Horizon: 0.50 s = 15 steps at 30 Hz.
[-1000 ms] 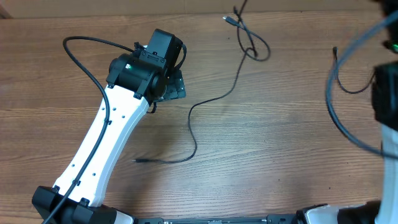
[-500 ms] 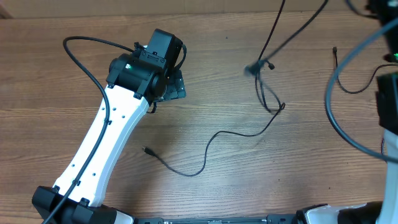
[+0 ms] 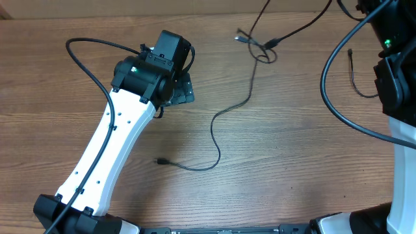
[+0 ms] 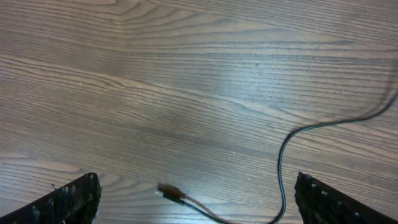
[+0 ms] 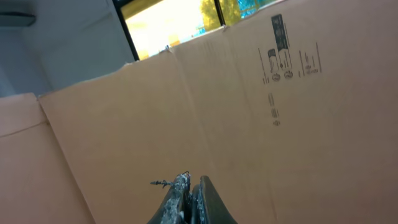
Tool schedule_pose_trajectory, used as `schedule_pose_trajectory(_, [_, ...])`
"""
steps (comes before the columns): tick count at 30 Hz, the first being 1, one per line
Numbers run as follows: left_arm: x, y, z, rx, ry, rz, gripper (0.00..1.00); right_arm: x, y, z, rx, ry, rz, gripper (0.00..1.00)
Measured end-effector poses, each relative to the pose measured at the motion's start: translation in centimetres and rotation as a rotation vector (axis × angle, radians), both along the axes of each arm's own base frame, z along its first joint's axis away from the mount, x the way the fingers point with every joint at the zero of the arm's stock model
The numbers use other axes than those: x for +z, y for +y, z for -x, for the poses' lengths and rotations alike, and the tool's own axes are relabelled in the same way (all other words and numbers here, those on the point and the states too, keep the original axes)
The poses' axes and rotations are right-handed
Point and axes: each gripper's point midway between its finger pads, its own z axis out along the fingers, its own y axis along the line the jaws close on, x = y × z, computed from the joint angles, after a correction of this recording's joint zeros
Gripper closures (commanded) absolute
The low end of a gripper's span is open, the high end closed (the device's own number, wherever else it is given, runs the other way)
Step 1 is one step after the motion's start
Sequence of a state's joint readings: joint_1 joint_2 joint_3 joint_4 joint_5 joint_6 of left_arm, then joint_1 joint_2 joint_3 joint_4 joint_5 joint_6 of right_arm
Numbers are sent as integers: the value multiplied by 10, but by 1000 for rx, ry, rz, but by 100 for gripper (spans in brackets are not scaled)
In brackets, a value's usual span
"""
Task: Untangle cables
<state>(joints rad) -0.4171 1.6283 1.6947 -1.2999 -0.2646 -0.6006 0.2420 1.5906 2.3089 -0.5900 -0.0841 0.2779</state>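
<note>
My left pincer [image 4: 196,200], spread wide and empty, hangs above the cable [image 4: 283,155], its loose plug [image 4: 168,191] below between my fingers [image 4: 74,202], cord running rightward.

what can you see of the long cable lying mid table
The cable is a thin, black, flexible cord lying slack on the wood table. Its plug lies free at the near end, touching nothing else. From there it curves right, bends up and winds to a small tangle near the far edge, where strands leave the frame.
</note>
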Motion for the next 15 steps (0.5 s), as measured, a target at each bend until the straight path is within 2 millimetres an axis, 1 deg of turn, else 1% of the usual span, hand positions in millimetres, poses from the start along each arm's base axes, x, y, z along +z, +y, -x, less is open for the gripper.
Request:
schedule_pose_trajectory(4, [7, -7, -16, 0, -73, 32, 0, -6, 0, -1, -6, 23, 11, 96])
schedule_pose_trajectory(8, [8, -9, -19, 0, -85, 39, 0, -13, 0, -2, -8, 47, 21, 96])
schedule_pose_trajectory(10, [10, -13, -22, -6, -98, 60, 0, -13, 0, -3, -8, 49, 22, 96])
schedule_pose_trajectory(12, [11, -24, -24, -27, -100, 116, 0, -14, 0, -4, -8, 52, 23, 96])
schedule_pose_trajectory(15, [13, -51, -23, -90, -80, 258, 0, -17, 1, -7, -9, 57, 27, 96])
